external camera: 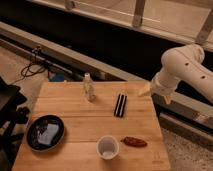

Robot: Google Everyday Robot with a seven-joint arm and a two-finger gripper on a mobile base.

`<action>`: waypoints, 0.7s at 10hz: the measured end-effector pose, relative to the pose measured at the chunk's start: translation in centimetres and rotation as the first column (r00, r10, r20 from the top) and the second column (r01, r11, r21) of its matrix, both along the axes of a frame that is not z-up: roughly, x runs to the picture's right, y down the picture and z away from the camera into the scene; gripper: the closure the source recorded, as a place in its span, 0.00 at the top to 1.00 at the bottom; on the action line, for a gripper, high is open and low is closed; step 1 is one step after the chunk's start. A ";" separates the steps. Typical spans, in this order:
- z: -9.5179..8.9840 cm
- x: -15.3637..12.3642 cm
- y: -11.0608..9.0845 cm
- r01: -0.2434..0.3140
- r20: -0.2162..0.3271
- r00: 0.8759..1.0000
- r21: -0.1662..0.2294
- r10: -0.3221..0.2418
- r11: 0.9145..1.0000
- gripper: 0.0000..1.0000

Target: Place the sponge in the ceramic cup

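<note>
We are looking down on a wooden table (75,117), and the white arm (184,69) comes in from the right, bent at a fat elbow above the table's far right corner. The gripper (146,90) hangs at the arm's lower end, just off that far right edge and above table height, well apart from everything on the boards. We cannot tell how far open it is, and we see nothing in its hold.

Now the sponge (48,134): it lies on the dark plate (33,141) at the near left of the table. It is a pale flat block resting a little right of the plate's middle, with something small and dark beside it that we cannot make out.

The cup (107,147) stands upright near the front edge, about the middle of the table, mouth up, its inside showing white. So sponge and cup are apart, plate to the left, cup to the right.

Just right of the cup lies a reddish-brown oblong thing (135,142), flat on the wood and not touching the cup. Further back, a clear bottle (89,89) stands upright near the far edge. To its right a black strip (120,105) lies lengthways, pointing front to back. Off the table on the left, cables (34,67) trail across the floor.
</note>
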State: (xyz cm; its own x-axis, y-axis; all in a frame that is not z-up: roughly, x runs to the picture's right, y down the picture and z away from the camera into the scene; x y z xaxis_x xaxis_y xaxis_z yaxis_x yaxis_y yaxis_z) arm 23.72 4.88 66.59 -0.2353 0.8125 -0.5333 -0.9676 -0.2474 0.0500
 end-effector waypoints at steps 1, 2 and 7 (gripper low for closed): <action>0.0 -0.2 0.0 0.002 0.003 1.000 0.000 -0.002 1.000 0.80; 0.0 -0.2 0.0 0.002 0.003 1.000 0.000 -0.002 1.000 0.80; 0.0 -0.2 0.0 0.002 0.003 1.000 0.000 -0.002 1.000 0.80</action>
State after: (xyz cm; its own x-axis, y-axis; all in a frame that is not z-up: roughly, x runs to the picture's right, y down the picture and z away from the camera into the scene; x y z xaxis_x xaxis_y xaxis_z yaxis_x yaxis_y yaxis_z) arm 23.53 4.83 66.62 -0.2323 0.8132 -0.5336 -0.9682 -0.2455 0.0474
